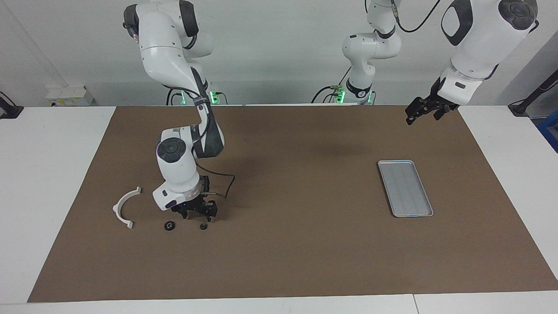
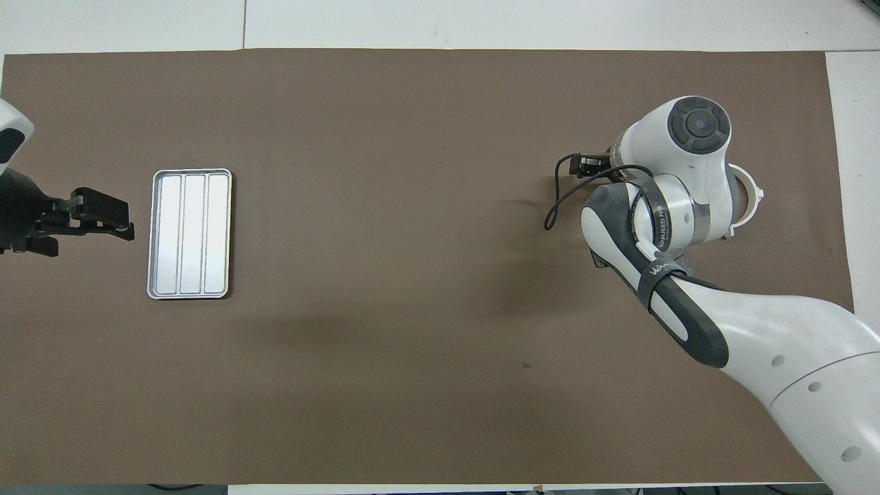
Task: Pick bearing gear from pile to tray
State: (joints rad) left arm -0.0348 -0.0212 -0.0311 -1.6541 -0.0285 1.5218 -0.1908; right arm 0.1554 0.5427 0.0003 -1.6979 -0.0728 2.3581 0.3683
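The silver tray (image 1: 405, 188) holds nothing, long axis running away from the robots; the bearing gear (image 1: 203, 226) lies toward the mat's right-arm end, just under the right gripper (image 1: 197, 212), whose fingers I cannot judge, while the left gripper (image 1: 425, 110) waits spread.

Both views are evenly and brightly lit, as if from soft ceiling lights overhead. Shadows are faint and blurry-edged. In the facing view, a broad dim shadow lies on the brown mat (image 1: 287, 244) near the robots, and a small darker shadow sits under the right arm (image 1: 183, 170) where it comes low over the mat. In the overhead view, a long pale shadow band crosses the mat nearer the robots. The metal tray (image 2: 155, 234) glares almost white in the overhead view, while it looks dull grey in the facing view. The white table (image 1: 48, 183) is bright but not washed out. Focus is sharp throughout, with no motion blur. Straight edges stay straight toward the corners.
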